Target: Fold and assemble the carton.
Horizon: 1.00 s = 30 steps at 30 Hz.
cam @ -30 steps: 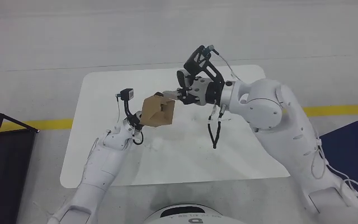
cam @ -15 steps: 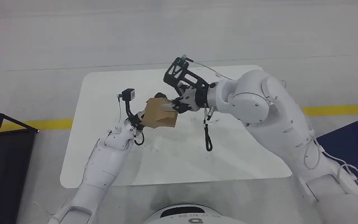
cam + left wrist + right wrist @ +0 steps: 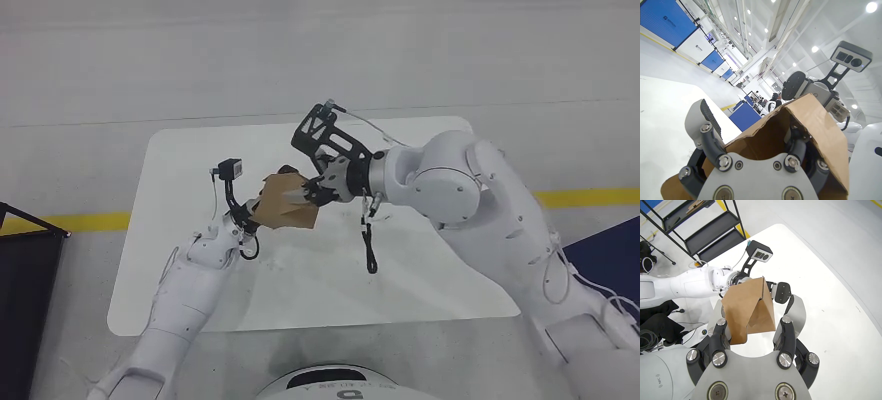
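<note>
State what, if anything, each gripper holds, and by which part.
The left gripper holds the carton aloft at its open end, with one finger inside. The right gripper stands open around the carton's other end, clamping nothing.

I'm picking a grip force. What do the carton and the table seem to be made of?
Carton: brown cardboard, matte and thin-looking. One edge is ragged and a flap curls.
Table: white top, smooth and faintly glossy, with a few small marks. It may be laminate or plastic, but the look leaves that open.
</note>
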Available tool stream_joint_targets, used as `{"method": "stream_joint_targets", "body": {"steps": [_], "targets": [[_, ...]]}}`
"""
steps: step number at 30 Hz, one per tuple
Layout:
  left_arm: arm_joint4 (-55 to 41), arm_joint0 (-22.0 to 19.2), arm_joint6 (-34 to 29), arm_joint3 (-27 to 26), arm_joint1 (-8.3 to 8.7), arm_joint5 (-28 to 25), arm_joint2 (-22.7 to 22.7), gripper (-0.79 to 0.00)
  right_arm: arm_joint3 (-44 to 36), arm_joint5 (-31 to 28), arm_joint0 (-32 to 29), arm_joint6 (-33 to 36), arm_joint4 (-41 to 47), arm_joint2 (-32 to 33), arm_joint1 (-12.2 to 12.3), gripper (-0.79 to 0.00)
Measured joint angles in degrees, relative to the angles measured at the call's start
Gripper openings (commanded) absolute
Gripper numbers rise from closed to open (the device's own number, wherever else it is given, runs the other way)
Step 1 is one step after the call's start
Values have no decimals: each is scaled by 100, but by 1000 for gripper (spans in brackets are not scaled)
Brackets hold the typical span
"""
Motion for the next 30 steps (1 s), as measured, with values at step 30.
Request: {"method": "stream_joint_targets", "body": {"steps": [30], "targets": [[-493, 36, -604, 28, -121, 0, -298, 0, -192, -27, -580, -29, -307, 396, 135, -120]]}}
